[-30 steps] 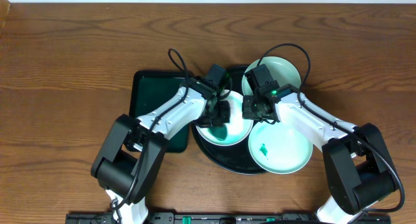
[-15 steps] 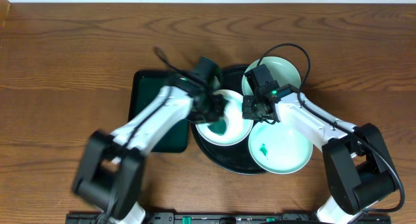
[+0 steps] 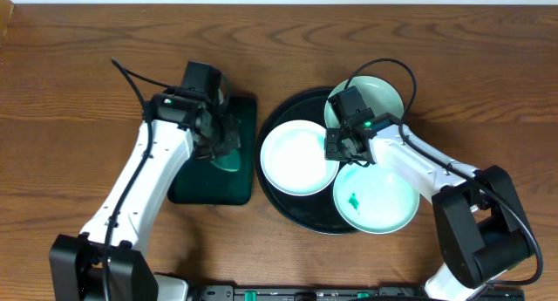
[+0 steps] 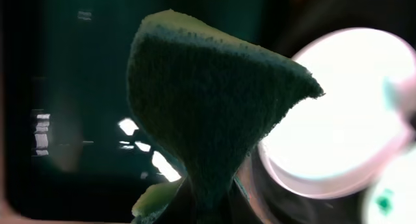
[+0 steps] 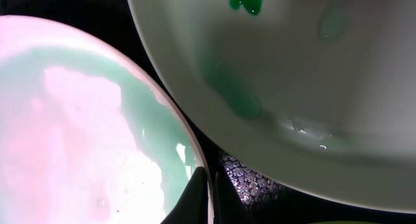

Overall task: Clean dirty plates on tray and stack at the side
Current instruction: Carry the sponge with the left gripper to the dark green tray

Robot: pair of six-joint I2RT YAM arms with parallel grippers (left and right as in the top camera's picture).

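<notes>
**Ana:** Left claw [image 3: 220, 142] first: what has it got?

**Ben:** It is pinched together on a green sponge [image 4: 208, 100] and hangs over the right half of the green tray [image 3: 196, 183]. In the wrist view the sponge flares out like a wedge and blocks most of what lies under it.

**Ana:** And the right claw [image 3: 336, 148]?

**Ben:** Clamped on the right rim of the left plate [image 3: 296, 157]. Its wrist view shows the two tips closed with that rim between them.

**Ana:** Where are the plates?

**Ben:** All three are on the black tray [image 3: 277, 116]. The left plate sits on its left half and looks white and clean. The back plate [image 3: 379, 92] is at the far right, and the front plate [image 3: 384, 205] is at the near right with a green smear [image 3: 353, 199] on it.

**Ana:** What crowds the right claw?

**Ben:** The back and front plates lie just beside it on either side, so it works in the gap where the three rims come together. A black cable [image 3: 384, 62] loops over the back plate.

**Ana:** Edges?

**Ben:** The back and front plates reach out past the black tray's rim. The green tray lies just beside the black one; I cannot tell whether they touch.

**Ana:** Open room?

**Ben:** Bare wooden table [image 3: 87, 74] spreads left of the green tray, along the far side and to the right of the plates.
</notes>
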